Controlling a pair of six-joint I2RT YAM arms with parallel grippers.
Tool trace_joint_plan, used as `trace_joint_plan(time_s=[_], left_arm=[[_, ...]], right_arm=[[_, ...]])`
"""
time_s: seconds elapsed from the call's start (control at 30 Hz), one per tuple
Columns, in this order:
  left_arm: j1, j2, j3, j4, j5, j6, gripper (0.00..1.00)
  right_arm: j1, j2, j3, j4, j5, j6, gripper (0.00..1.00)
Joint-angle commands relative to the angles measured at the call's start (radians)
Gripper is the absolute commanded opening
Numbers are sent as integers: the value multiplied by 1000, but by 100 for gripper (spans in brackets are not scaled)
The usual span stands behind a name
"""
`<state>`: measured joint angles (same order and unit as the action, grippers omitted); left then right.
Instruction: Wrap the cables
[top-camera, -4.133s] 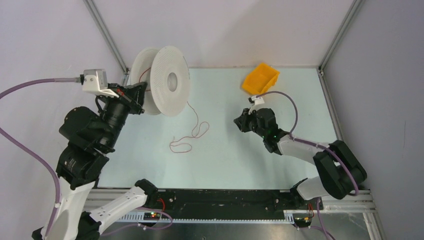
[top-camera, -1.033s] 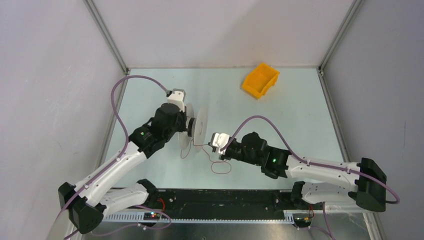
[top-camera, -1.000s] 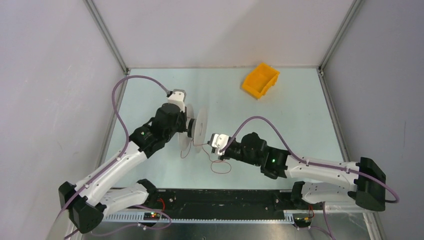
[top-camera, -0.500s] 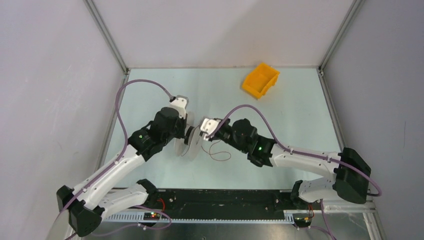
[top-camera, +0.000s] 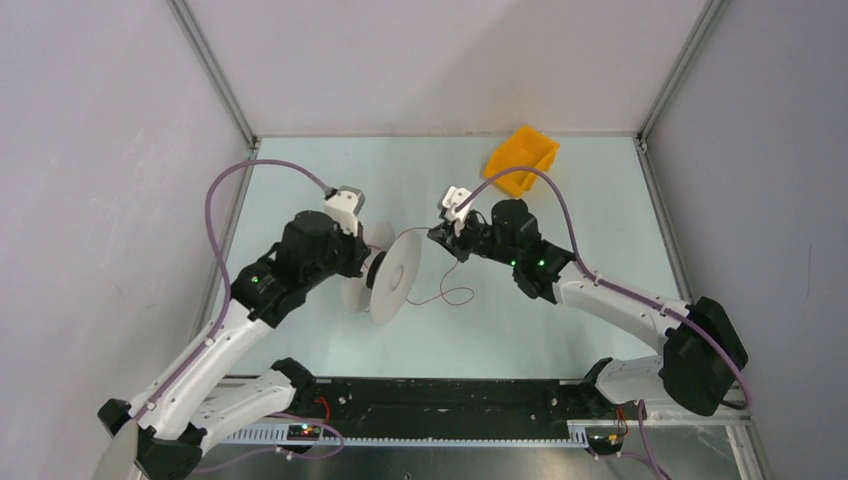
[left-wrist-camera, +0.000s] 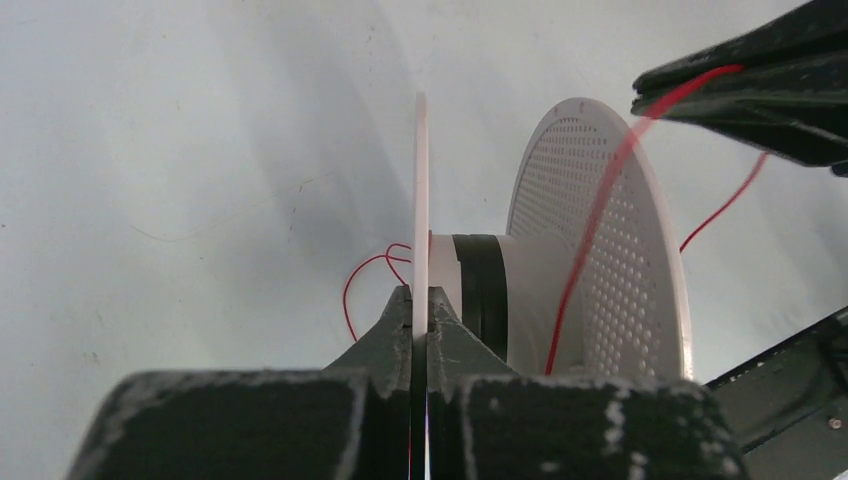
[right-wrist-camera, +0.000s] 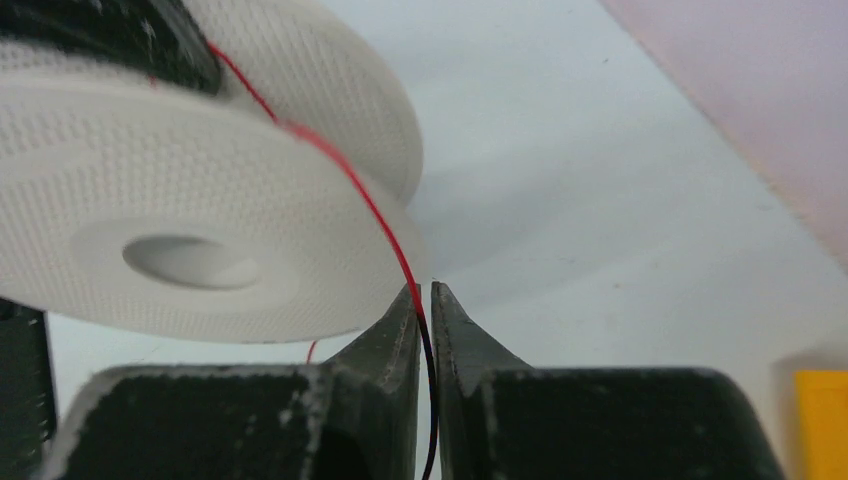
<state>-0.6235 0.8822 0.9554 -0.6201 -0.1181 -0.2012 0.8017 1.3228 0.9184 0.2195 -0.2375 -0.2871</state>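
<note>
Red and hair-thin, runs as cables (left-wrist-camera: 600, 220) from the core of the white spool (top-camera: 395, 275) over its perforated flange into the right jaws, then trails in a slack loop on the pale surface (top-camera: 620, 200). Pinches the cables between right jaws all but closed. Clamps the spool's other flange, rim-on, in clenched left jaws. Shows an orange bin (top-camera: 522, 158) well apart, at the back, just right of the middle.

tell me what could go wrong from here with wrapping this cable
The cable crosses the spool rim, so it may catch there instead of landing on the hub.
It runs through a thin gap between the right gripper's fingers and could slip out.
The left gripper holds the spool by one thin flange only; pulling might tilt it.
</note>
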Motion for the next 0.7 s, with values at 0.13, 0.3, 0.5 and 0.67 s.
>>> trace_joint_plan(time_s=[0.13, 0.3, 0.5, 0.67], left_arm=[[156, -86, 112, 23, 272, -76, 0], [219, -98, 148, 24, 393, -119, 0], [253, -95, 198, 27, 480, -179, 0], [269, -97, 227, 38, 490, -215, 0]], right_arm=[[-148, 41, -67, 116, -416, 227, 12], [-169, 90, -97, 206, -533, 292, 8], [-171, 151, -157, 428, -631, 398, 7], [-171, 212, -197, 585, -729, 456, 9]])
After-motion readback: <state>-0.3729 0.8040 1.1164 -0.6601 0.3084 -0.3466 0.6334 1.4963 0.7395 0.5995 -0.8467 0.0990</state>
